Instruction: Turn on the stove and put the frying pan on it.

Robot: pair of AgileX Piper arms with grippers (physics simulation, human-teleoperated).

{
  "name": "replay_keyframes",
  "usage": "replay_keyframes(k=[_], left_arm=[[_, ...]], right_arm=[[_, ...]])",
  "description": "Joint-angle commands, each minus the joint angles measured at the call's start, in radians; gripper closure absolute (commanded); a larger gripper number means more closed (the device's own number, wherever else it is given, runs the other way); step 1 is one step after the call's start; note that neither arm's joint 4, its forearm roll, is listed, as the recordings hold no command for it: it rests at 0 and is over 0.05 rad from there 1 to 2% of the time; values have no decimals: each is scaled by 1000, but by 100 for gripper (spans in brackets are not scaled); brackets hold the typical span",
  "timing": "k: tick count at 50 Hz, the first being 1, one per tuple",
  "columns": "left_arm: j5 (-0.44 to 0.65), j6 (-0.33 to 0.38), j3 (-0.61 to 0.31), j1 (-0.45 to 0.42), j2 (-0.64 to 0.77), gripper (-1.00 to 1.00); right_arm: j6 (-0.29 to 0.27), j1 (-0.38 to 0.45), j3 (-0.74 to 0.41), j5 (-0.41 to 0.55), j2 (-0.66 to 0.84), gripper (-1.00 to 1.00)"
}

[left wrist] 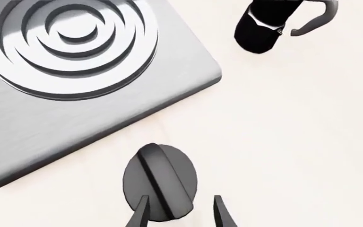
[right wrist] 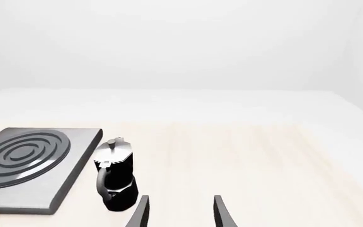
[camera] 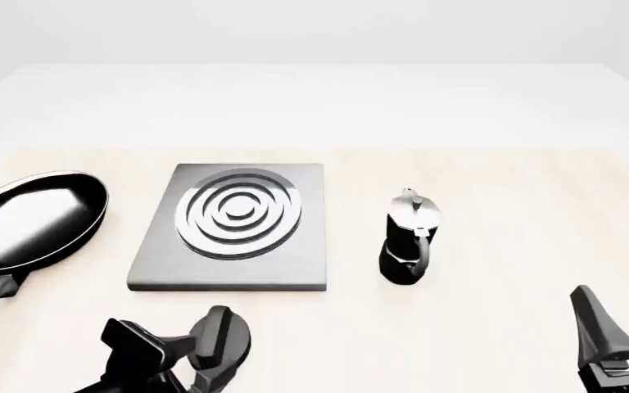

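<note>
Stove: the stove (camera: 230, 229) lay flat near the middle of the table (camera: 490, 213), its burner rings bare.
Frying pan: the frying pan (camera: 33, 221) sat left of the stove, apart from it, close to the table's left edge; its handle ran toward the near left corner.
Surface: pale wood tabletop against a plain white backdrop.
Open room: the right half of the table was bare beyond the moka pot (camera: 409, 239), which stood upright just right of the stove.
Knob: the knob (left wrist: 159, 182) lay just in front of the stove's near edge.
Left gripper: the left gripper (left wrist: 180, 213) hovered over the knob, fingers parted, gripping nothing.
Right gripper: the right gripper (right wrist: 180, 213) was parted and empty, at the near right.
</note>
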Motion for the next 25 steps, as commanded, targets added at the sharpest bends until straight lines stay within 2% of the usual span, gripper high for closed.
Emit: replay_keyframes(k=[1,7,25], left_arm=[[-139,-9,0,-6,153,-100],[-174,-9,0,-8,191,-100],[-55,-61,0,-187,39,-100]], right_arm=[[1,-3,0,0,0,-100],[1,-6,0,3,0,-100],[1,-14,0,4,0,-100]])
